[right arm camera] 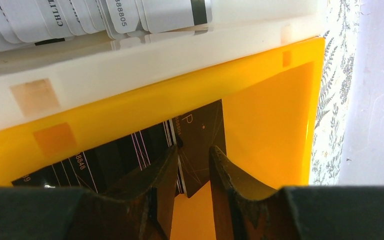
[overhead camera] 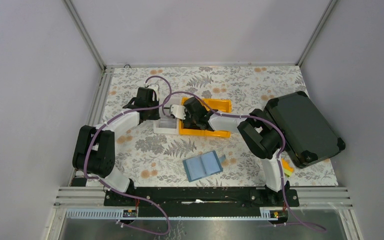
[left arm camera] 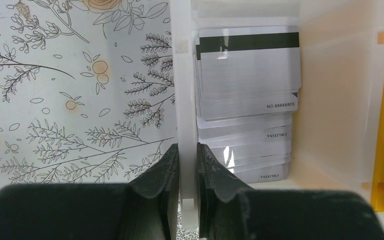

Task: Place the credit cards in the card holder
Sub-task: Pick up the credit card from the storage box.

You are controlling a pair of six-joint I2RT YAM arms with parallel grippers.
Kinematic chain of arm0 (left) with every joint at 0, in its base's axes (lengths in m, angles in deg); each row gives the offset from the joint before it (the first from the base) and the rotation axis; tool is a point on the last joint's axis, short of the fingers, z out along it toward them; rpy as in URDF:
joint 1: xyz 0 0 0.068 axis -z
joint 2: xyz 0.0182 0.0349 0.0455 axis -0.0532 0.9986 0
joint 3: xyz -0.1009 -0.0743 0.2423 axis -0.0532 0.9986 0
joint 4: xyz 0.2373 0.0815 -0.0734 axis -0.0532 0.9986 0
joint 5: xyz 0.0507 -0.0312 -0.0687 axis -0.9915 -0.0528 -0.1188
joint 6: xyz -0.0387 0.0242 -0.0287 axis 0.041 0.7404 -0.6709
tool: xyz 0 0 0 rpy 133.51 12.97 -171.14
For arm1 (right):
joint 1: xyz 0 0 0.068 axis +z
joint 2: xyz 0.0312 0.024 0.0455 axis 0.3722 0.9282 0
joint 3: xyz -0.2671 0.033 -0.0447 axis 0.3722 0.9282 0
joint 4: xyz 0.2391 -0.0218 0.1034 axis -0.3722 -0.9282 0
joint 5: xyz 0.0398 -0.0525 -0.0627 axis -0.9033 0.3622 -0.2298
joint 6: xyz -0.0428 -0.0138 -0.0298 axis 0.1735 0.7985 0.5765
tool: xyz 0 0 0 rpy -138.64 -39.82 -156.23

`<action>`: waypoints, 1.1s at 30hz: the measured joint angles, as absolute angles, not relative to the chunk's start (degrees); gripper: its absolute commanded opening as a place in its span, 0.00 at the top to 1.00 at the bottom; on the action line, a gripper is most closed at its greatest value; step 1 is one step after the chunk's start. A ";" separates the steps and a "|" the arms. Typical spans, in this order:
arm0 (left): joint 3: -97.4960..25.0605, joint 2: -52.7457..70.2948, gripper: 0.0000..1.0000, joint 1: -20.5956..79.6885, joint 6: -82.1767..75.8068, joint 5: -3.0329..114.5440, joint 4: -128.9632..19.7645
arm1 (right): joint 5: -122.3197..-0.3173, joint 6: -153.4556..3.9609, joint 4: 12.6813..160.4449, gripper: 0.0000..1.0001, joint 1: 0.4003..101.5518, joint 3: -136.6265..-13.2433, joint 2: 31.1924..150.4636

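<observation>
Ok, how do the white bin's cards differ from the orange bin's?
The pale cards in the white bin are silver with a black stripe; the dark cards in the orange bin are black with thin pale lines. The pale cards lie fanned flat; one dark card seems tilted up between the right gripper's jaws. Both sets carry printed numbers.

Credit cards (left arm camera: pixel 247 75) lie in adjoining bins (overhead camera: pixel 219 103), card holder (overhead camera: pixel 203 166) before them

Silvery cards (left arm camera: pixel 247 75) fill white bin (left arm camera: pixel 330 100), dark cards (right arm camera: pixel 200 140) orange bin (right arm camera: pixel 270 115).
</observation>
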State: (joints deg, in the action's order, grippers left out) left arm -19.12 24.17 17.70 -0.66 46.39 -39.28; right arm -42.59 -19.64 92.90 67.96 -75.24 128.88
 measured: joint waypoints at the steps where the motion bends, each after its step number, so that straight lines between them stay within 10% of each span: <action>1: -19.12 24.17 1.00 17.70 -0.64 46.37 -39.26 | -42.59 -19.57 92.66 0.64 67.96 -75.40 128.88; 33: -19.12 24.17 1.00 17.66 -0.95 45.56 -39.48 | -39.61 -17.37 98.43 0.75 68.44 -74.70 129.58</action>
